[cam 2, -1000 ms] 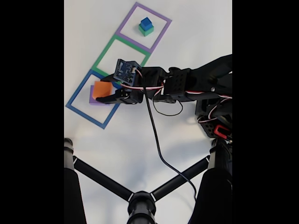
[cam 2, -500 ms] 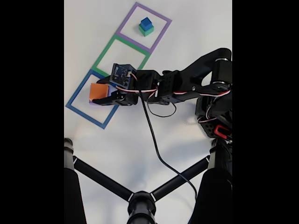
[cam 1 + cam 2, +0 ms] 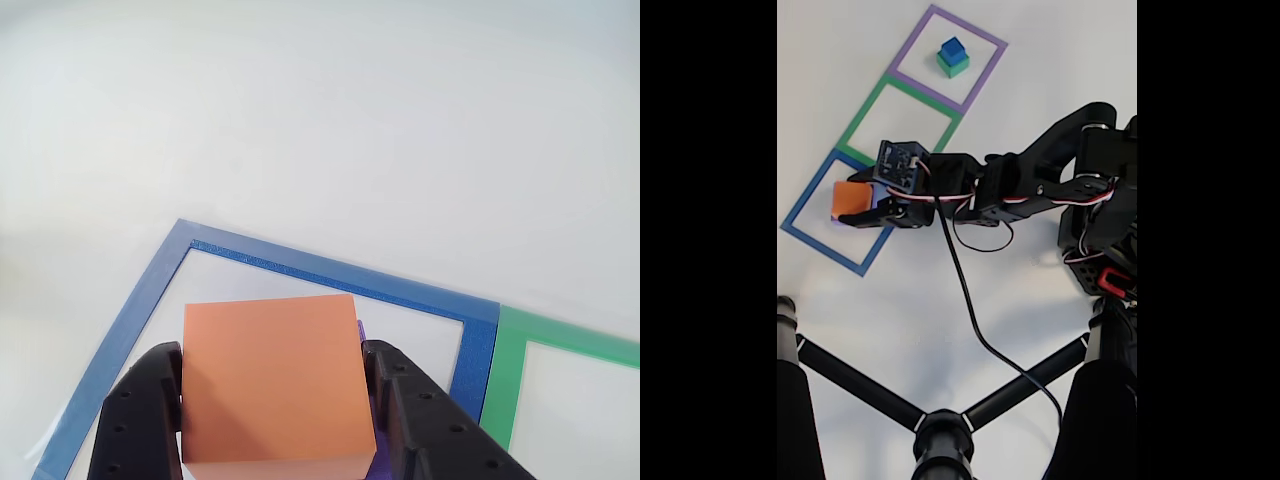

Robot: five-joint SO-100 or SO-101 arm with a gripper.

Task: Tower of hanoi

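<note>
The gripper [image 3: 852,201] holds the orange block [image 3: 275,380] between its two black fingers [image 3: 135,420], pressed to both sides, inside the blue frame [image 3: 805,232]. A sliver of the purple block [image 3: 361,330] peeks from behind it. Two frames away, the blue cube [image 3: 951,48] sits on the green block [image 3: 955,67] — inside the purple frame [image 3: 985,72] on the white surface [image 3: 940,290].
</note>
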